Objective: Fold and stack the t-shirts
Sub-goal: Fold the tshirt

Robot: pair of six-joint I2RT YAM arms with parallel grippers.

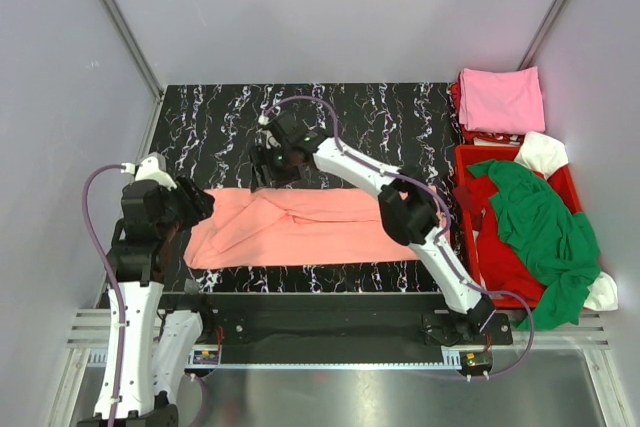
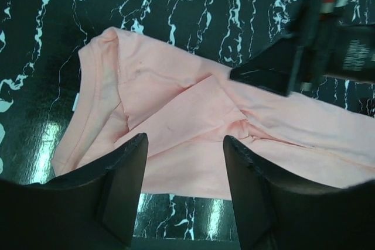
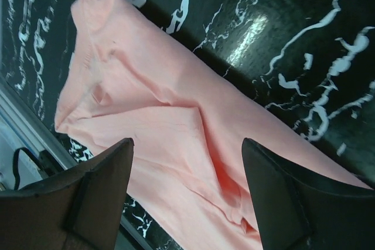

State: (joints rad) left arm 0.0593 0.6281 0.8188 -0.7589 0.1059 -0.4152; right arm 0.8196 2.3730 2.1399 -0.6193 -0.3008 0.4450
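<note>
The salmon-orange t-shirt (image 1: pixel 300 229) lies folded into a long band across the black marbled table (image 1: pixel 220 117). It also shows in the left wrist view (image 2: pixel 176 127) and the right wrist view (image 3: pixel 176 139). My left gripper (image 1: pixel 200 205) is open and empty above the shirt's left end, near its back edge. My right gripper (image 1: pixel 272 175) is open and empty above the shirt's back edge, left of centre (image 3: pixel 187 147). A folded pink t-shirt (image 1: pixel 500 99) lies at the back right. Green (image 1: pixel 545 227), red (image 1: pixel 505 252) and white (image 1: pixel 542 152) t-shirts lie heaped in the red crate (image 1: pixel 468 154).
The right arm (image 1: pixel 360 172) reaches diagonally over the shirt's right half. Its gripper appears in the left wrist view (image 2: pixel 304 45). Grey walls enclose the table at the back and sides. The metal rail (image 1: pixel 330 332) with the arm bases runs along the near edge.
</note>
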